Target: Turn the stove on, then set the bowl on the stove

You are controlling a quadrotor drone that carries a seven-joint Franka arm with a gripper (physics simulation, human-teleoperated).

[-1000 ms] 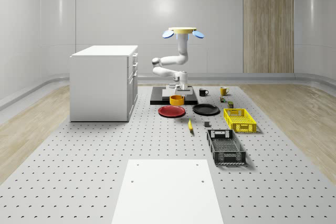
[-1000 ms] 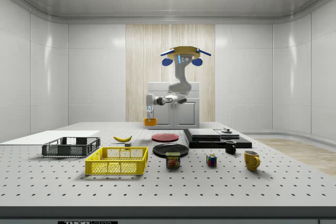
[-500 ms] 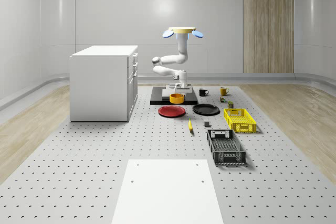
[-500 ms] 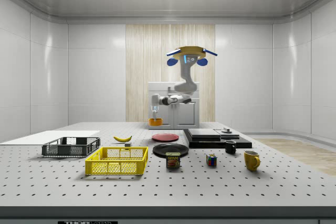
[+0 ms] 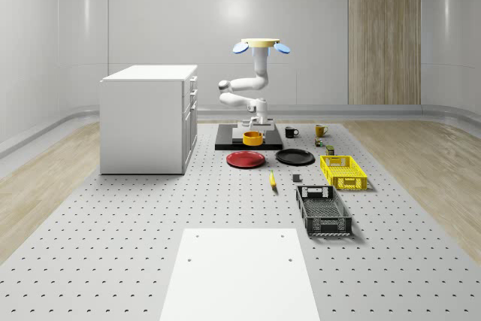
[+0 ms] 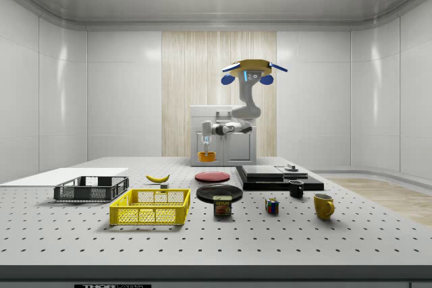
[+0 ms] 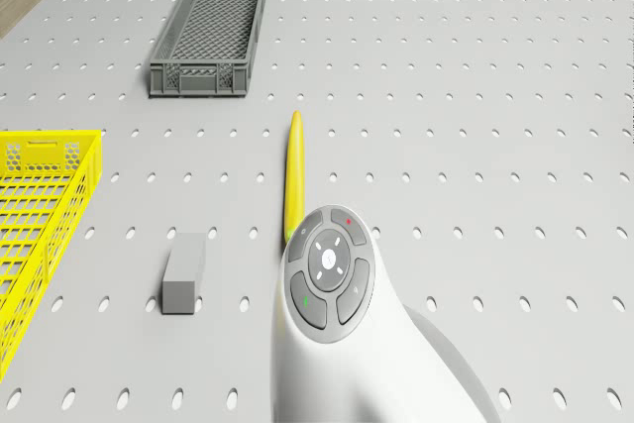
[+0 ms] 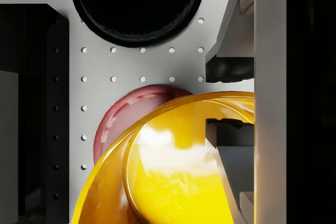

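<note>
In the whole-scene view we see the drone (image 5: 261,45) hovering above the far end of the table (image 5: 113,261), its arm folded down so the gripper (image 5: 254,130) holds the bowl (image 5: 252,138) short of the stove's (image 5: 225,140) near edge, with the red plate (image 5: 246,159) and black plate (image 5: 295,157) in front of it. From the side view, the bowl (image 6: 206,156) hangs clear of the table under the gripper (image 6: 206,146), short of the stove (image 6: 277,177), roughly above the red plate (image 6: 212,176). The drone view looks along the arm at a banana (image 7: 292,173), a grey crate (image 7: 211,27) and a yellow basket (image 7: 40,215). In the wrist view one finger (image 8: 229,69) sits outside the bowl's (image 8: 168,177) rim and the other inside, pinching it. We judge the bowl lifted and on its way; setting it down is left. Whether the stove is on, we cannot tell.
</note>
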